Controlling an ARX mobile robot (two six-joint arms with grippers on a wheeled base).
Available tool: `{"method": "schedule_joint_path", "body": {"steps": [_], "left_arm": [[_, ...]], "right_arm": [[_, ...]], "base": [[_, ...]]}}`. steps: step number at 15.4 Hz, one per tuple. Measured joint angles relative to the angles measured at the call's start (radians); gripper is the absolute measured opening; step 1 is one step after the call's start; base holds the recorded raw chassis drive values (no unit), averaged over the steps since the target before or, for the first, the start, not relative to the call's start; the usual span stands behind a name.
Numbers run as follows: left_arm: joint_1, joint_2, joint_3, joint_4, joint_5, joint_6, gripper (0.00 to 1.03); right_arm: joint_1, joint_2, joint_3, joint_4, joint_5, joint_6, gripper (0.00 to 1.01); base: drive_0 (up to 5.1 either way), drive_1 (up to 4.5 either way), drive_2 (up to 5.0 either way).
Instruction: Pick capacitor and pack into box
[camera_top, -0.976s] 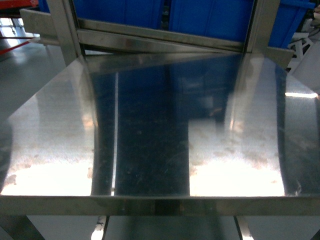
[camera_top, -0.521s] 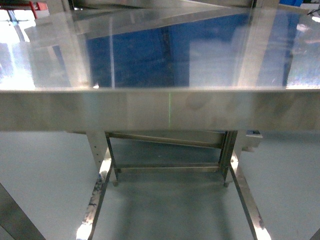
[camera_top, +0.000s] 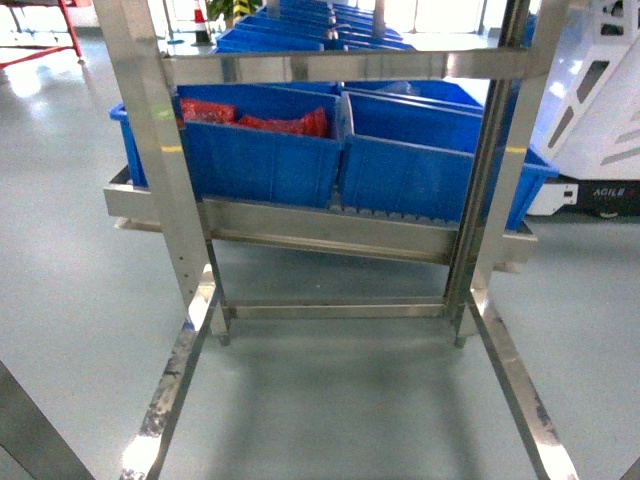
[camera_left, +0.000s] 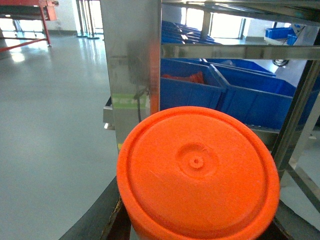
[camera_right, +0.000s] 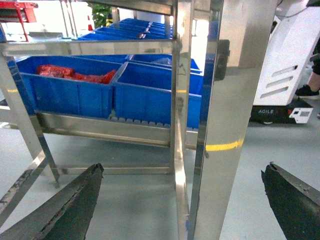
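An orange cylinder with a round, dimpled end, the capacitor (camera_left: 197, 170), fills the lower half of the left wrist view. My left gripper (camera_left: 200, 217) is shut on it, and its dark fingers (camera_left: 107, 212) show at both bottom corners. In the right wrist view my right gripper (camera_right: 182, 172) stands open. Its black fingertips (camera_right: 92, 175) are far apart with nothing held, and a steel post (camera_right: 235, 115) stands beyond the gap. The box is out of view. Neither gripper shows in the head view.
A steel rack (camera_top: 320, 230) holds large blue bins (camera_top: 260, 150) on a sloped lower shelf; the left bin has red items (camera_top: 260, 120) in it. Upright posts (camera_top: 150, 150) flank it. A white wheeled machine (camera_top: 595, 110) stands at the right. Grey floor (camera_top: 330, 400) lies below.
The head view went from the shiny steel tabletop, past its front edge, down to the rack's lower shelf with the blue bins.
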Motion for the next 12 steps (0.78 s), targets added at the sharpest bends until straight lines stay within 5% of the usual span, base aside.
{"method": "schedule_joint_path", "body": {"steps": [12], "left_arm": [[0.000,0.000,0.000,0.000,0.001,0.000,0.45]], "right_arm": [[0.000,0.000,0.000,0.000,0.002,0.000,0.98]], "base": [[-0.4,0.27,0.1]]}}
